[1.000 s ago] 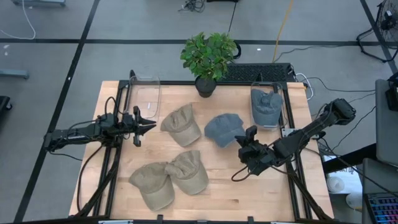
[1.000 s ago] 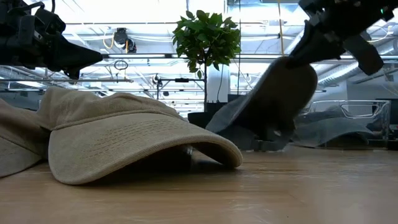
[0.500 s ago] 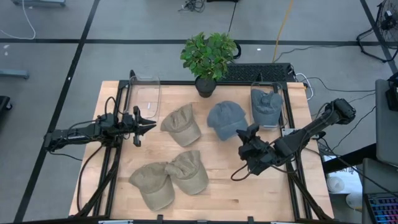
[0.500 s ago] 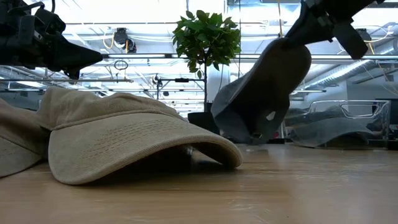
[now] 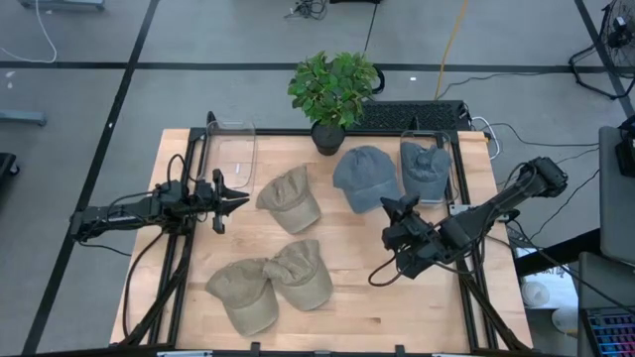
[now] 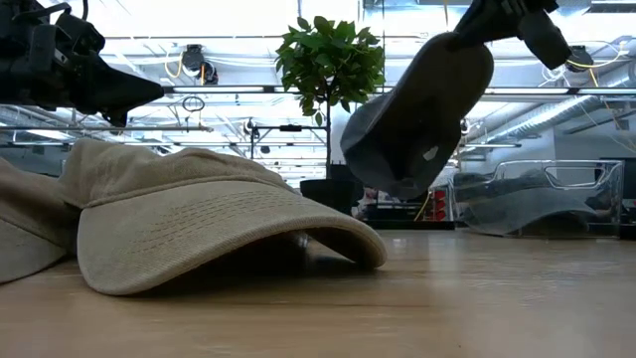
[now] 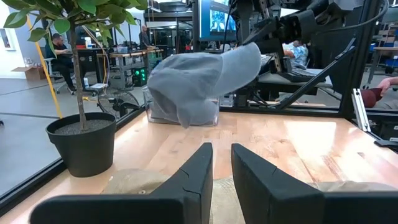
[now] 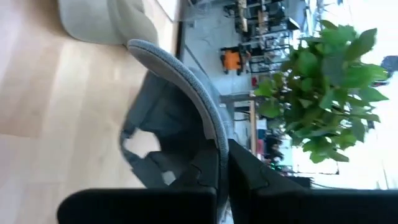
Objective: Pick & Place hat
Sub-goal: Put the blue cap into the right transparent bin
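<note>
We see the right gripper [image 5: 401, 209] clamped on the brim of a grey hat [image 5: 365, 178], holding it clear of the table [image 5: 357, 297]. From above, the hat spreads just ahead of the fingers, its rounded crown reaching toward the potted plant [image 5: 332, 89] and lying just beside a clear bin [image 5: 428, 171] that already holds another grey hat [image 5: 425, 167].

In the low view the held hat [image 6: 417, 119] hangs tilted from the gripper at its upper edge, open side facing down and toward us, so we look partly into its darker inside. A small pale tag shows within it. The cloth is a soft, faded blue-grey, and the crown sags a little under its own weight. In the right wrist view the curved brim [image 8: 186, 81] runs straight into the closed fingers [image 8: 205, 174], with the strap opening at the back of the hat hanging below.

The left gripper [image 5: 236, 198] waits well away from the hat, above the table near an empty clear bin [image 5: 230, 157], its fingers [image 7: 193, 174] a narrow way apart and holding nothing. A tan hat [image 5: 290, 198] lies just ahead of it, and two more tan hats [image 5: 270, 283] lie overlapping nearer the table's front edge; whether these two actually touch we cannot quite tell.
</note>
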Controlling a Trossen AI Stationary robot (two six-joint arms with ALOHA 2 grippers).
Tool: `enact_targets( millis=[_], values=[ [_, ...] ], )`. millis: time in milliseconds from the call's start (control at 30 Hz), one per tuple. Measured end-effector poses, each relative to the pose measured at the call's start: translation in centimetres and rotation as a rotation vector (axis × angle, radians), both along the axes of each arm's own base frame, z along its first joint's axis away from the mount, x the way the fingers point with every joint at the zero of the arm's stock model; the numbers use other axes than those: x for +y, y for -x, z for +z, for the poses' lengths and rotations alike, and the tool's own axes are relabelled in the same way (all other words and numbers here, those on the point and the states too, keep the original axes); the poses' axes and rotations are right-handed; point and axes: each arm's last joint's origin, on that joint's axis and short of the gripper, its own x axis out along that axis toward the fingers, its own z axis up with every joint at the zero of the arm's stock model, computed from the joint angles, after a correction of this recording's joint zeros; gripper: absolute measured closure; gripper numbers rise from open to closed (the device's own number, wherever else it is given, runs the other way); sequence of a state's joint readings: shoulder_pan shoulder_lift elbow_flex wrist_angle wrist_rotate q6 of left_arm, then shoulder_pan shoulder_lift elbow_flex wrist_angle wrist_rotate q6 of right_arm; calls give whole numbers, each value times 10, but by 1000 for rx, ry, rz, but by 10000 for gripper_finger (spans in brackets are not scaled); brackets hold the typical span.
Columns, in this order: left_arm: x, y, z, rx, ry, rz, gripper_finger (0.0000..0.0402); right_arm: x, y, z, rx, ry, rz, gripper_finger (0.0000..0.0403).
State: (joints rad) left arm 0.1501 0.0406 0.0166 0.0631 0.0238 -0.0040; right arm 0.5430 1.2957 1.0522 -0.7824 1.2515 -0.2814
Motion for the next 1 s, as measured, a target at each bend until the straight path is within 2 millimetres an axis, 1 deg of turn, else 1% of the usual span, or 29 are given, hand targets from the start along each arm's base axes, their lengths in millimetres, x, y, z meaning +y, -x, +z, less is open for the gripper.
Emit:
enact_targets(
  millis=[100, 267, 533, 867, 933, 1000],
  values=[
    [0, 0, 0, 0, 0, 0, 334, -1, 1, 5, -12, 58, -27, 403],
    [0, 0, 0, 0, 0, 0, 334, -4, 4, 11, -29, 105, -47, 403],
    [0, 0, 0, 0, 0, 0, 334, -12, 17, 27, -118, 213, -119, 403],
    [0, 0, 0, 0, 0, 0, 334, -35, 40, 54, -197, 207, -193, 403],
    [0, 0, 0, 1, 0, 0, 334, -40, 42, 59, -227, 152, -198, 403],
    [0, 0, 0, 0, 0, 0, 334, -45, 42, 63, -248, 12, -145, 403]
  ],
)
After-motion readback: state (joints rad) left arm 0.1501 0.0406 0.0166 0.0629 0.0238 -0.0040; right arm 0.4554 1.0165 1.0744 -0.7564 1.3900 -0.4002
